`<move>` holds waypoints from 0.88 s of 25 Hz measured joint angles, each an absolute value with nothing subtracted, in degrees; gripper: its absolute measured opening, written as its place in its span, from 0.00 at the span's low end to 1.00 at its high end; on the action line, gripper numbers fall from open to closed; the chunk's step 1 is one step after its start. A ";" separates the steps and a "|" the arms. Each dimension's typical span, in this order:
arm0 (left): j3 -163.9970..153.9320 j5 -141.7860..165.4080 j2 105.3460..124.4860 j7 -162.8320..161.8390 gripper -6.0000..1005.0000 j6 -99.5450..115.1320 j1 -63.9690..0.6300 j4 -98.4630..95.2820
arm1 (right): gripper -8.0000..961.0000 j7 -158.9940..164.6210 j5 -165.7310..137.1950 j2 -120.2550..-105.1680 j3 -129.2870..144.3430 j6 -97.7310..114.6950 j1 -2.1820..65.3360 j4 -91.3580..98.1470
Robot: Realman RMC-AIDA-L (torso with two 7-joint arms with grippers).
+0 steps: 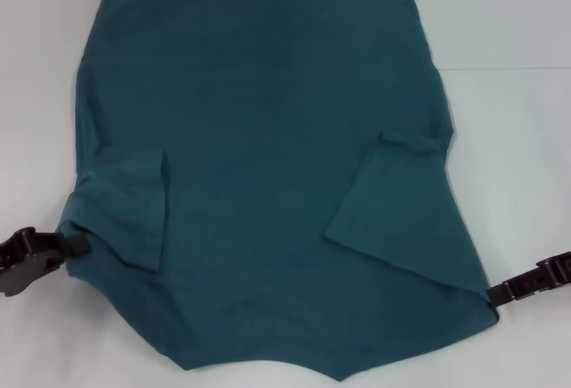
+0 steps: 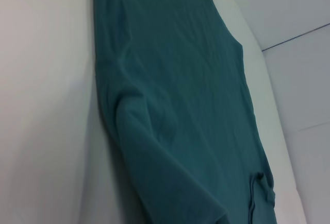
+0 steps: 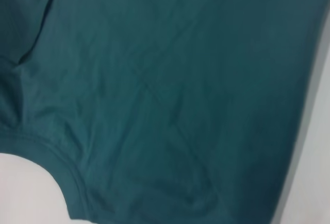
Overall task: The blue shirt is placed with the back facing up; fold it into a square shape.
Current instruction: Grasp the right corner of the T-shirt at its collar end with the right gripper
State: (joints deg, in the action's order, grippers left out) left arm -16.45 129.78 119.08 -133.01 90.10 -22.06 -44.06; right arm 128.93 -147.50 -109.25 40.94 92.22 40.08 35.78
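Blue shirt flat, left end effector, right end effector at edges

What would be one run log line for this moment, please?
blue shirt: flat on table, both sleeves folded inward | left tool: at shirt's left edge | right tool: at shirt's right edge | stage: fold unfinished

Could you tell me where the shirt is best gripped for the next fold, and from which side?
Probably at its two near shoulder corners. The shirt lies flat, sleeves folded inward, and those corners stick out sideways at the table's near edge. The left gripper and right gripper already sit there, so each could come in low from its own outer side.
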 joint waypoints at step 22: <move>-16.53 129.82 119.16 -133.03 0.02 89.74 -22.24 -43.41 | 0.64 129.25 -147.57 -111.09 41.65 88.83 40.62 35.12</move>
State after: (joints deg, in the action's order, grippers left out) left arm -16.53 129.82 119.16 -133.03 89.74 -22.24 -43.41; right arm 129.25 -147.57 -111.09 41.65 88.82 40.62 35.12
